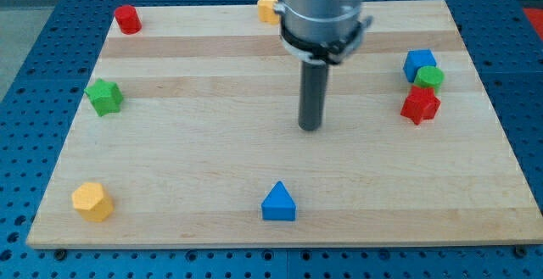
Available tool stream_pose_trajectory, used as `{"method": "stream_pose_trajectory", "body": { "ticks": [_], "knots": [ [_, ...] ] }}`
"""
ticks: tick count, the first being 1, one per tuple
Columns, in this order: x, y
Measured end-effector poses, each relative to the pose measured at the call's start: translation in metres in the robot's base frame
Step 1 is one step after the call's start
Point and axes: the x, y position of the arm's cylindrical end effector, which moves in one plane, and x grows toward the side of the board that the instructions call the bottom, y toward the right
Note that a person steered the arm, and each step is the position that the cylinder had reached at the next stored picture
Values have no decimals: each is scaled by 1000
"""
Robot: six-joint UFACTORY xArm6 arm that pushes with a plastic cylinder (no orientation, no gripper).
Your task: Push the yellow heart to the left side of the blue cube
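My tip [311, 127] rests mid-bench [195, 169], well apart from the yellow heart [267, 9] at the view's top and the blue cube [418, 63] at its right; my end effector is a bare rod, holding nothing.

Grey metal cylinder, black collar, straight dark rod ending in my tip [311, 128].

No text, label, brand or number can be read anywhere, though small marks might escape this view.
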Motion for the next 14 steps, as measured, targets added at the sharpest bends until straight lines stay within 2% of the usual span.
{"method": "stream_pose_trajectory", "body": {
  "ticks": [2,4,5,7,8,9,10,11,12,13,14],
  "knots": [
    [-99,76],
    [-246,80],
    [-253,69],
    [-242,-71],
    [-221,-85],
    [-248,-102],
    [-251,-132],
    [-200,-149],
    [-175,-61],
    [-176,-48],
    [-201,-107]
  ]
}}
